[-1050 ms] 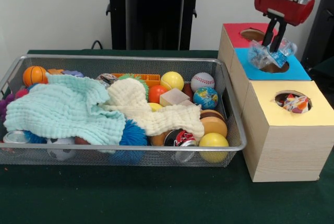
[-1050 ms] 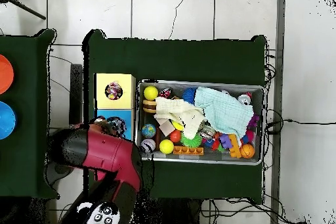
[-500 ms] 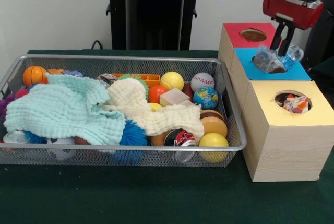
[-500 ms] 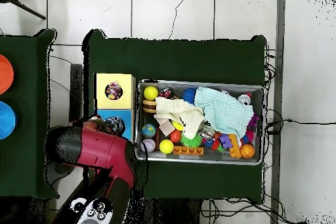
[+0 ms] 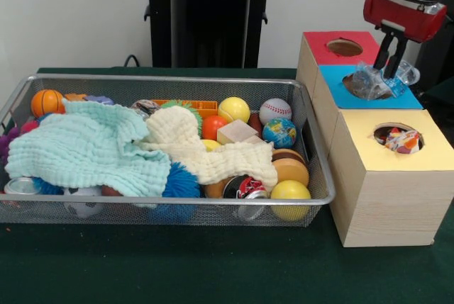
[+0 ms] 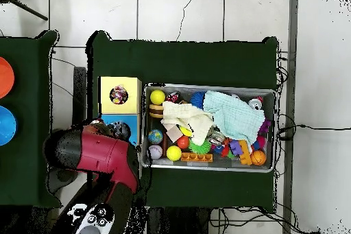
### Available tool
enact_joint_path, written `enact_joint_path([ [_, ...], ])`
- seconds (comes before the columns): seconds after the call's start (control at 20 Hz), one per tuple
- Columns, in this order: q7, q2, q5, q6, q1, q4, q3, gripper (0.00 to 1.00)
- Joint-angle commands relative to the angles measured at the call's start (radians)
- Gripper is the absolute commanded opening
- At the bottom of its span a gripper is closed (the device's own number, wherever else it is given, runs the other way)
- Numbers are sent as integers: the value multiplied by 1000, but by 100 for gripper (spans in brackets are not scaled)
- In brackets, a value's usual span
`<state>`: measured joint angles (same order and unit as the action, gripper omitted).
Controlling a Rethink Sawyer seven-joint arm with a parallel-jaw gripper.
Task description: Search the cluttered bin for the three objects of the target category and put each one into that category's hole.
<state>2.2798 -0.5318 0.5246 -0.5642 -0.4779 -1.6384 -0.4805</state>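
My gripper (image 5: 392, 69) hangs at the far right over the blue-topped box (image 5: 410, 98), shut on a crumpled clear plastic piece (image 5: 376, 83). The plastic's lower end lies in the blue box's hole. Beside it stand a red-topped box (image 5: 323, 47) with an empty-looking hole and a yellow-topped box (image 5: 433, 154) with a colourful wrapper (image 5: 403, 140) in its hole. In the overhead view the red arm (image 6: 99, 154) covers the gripper, and only the plastic piece (image 6: 121, 131) shows on the blue box (image 6: 131, 123).
The wire bin (image 5: 177, 79) holds a mint cloth (image 5: 85, 148), a cream cloth (image 5: 195, 152), a basketball (image 5: 47, 101), a baseball (image 5: 275, 110), a globe ball (image 5: 279, 132), yellow balls (image 5: 290, 192), a can (image 5: 245, 187) and spiky blue toys.
The gripper has shifted to the right across the blue box, dragging the plastic piece with it. Nothing in the bin has moved.
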Motion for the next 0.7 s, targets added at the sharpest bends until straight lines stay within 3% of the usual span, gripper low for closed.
enact_joint_path([
  [0.05,294,34,43,-110,19,6,61,0],
  [0.7,223,26,34,-32,66,-67,106,0],
])
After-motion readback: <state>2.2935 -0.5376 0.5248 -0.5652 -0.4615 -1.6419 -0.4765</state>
